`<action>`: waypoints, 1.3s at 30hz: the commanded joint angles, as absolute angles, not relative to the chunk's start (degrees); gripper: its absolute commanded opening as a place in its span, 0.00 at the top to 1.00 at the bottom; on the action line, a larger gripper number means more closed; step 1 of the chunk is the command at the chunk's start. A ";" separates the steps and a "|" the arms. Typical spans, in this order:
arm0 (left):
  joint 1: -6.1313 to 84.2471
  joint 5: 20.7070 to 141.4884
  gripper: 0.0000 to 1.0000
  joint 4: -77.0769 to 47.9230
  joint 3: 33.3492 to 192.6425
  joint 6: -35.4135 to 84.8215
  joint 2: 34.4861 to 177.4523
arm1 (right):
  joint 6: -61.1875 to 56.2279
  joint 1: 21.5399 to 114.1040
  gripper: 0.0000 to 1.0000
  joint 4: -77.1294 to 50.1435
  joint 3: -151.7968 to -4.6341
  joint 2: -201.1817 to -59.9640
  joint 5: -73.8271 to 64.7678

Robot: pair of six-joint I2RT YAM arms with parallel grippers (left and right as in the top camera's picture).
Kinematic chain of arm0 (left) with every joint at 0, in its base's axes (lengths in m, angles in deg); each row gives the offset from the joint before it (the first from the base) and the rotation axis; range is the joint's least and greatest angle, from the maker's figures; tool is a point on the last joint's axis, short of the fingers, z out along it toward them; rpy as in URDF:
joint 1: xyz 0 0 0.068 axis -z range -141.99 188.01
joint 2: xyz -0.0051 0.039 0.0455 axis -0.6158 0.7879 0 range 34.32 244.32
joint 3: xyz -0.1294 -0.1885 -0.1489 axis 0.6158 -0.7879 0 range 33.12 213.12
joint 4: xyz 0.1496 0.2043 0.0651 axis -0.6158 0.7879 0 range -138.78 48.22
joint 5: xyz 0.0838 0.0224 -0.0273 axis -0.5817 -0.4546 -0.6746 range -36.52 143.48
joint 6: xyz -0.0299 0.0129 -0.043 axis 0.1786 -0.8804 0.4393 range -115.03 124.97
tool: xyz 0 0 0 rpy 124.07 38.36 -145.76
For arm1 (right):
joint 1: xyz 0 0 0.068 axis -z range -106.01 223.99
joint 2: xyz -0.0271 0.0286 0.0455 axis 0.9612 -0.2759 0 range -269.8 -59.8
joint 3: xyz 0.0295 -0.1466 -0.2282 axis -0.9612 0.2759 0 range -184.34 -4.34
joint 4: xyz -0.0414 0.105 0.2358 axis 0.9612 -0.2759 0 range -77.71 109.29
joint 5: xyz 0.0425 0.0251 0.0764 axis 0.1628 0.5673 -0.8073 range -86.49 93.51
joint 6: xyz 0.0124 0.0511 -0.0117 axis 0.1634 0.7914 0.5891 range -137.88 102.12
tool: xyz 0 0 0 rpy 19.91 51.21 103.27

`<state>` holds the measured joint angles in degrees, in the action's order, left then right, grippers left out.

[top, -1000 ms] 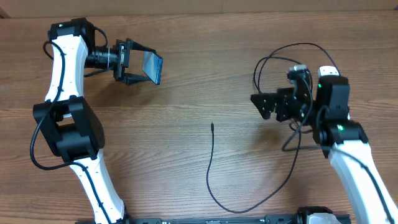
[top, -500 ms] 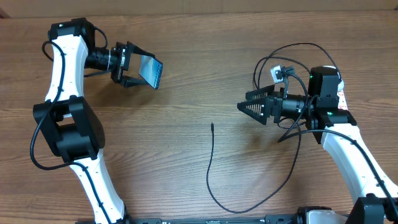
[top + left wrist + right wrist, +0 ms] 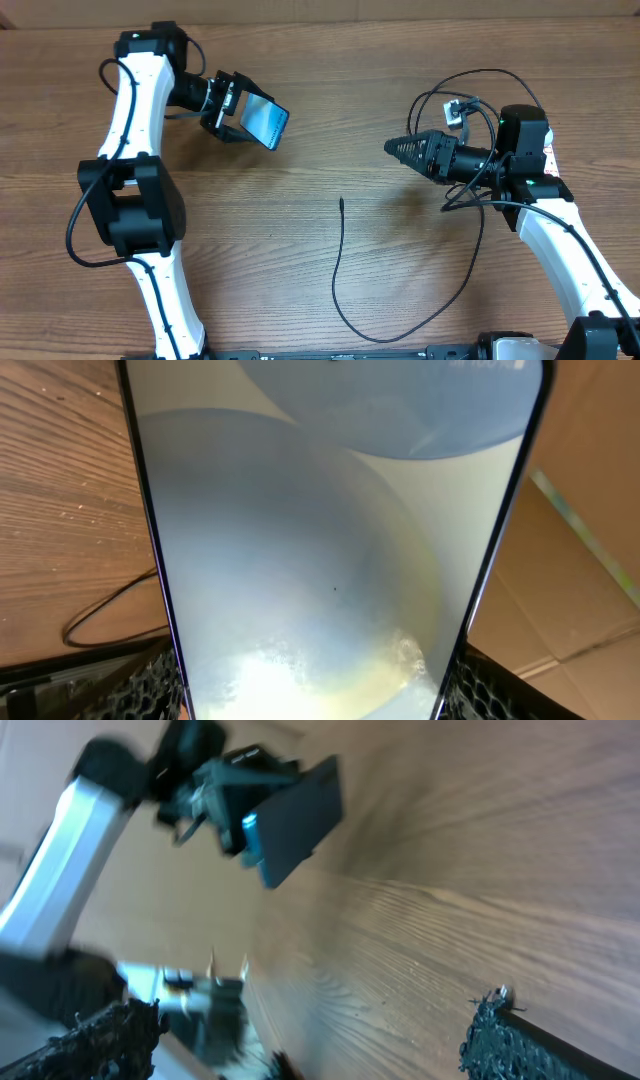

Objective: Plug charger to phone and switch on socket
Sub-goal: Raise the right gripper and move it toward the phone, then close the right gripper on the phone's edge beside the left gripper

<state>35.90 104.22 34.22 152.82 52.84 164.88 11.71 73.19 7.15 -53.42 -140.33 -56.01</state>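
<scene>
Nearest the arms' bases, the long, thin black charger cable (image 3: 337, 262) lies slack on the brown wooden table (image 3: 230, 240). It sweeps round in a wide loop before running up to its small connector tip (image 3: 341, 201), which rests free in the middle of the boards. I'd say the job in hand is taking the smartphone with the right claw (image 3: 395, 149). Doing it well means closing on the smartphone's free end, clear of the black fingers (image 3: 500, 1030) already holding it. The wire is so thin and flat to the wood that the fingers would have to graze the surface to pick it up, and a pinch too far back would leave the end floppy. That claw hangs above the table with its fingers spread wide and nothing between them. The tip lies apart from it, nearer the bases and over towards the left arm's side, but the claw is heading for the smartphone. Farther off, the left claw (image 3: 238, 110) is clamped on the slim, black-edged smartphone with the cyan-blue screen (image 3: 267, 122). It holds the smartphone tilted up off the table, well apart from both the tip and the right claw.
</scene>
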 commanded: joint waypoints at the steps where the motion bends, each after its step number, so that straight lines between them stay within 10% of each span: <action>1: 37.80 103.63 0.96 33.41 154.52 56.28 165.02 | 22.28 72.95 0.00 6.82 -54.97 -140.31 -50.48; 39: 57.19 96.94 0.96 26.46 154.52 78.53 165.04 | 14.52 60.97 0.00 6.56 -54.93 -140.31 -32.45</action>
<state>56.34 97.03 26.81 152.82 74.18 164.88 13.74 61.19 6.01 -53.42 -140.33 -33.59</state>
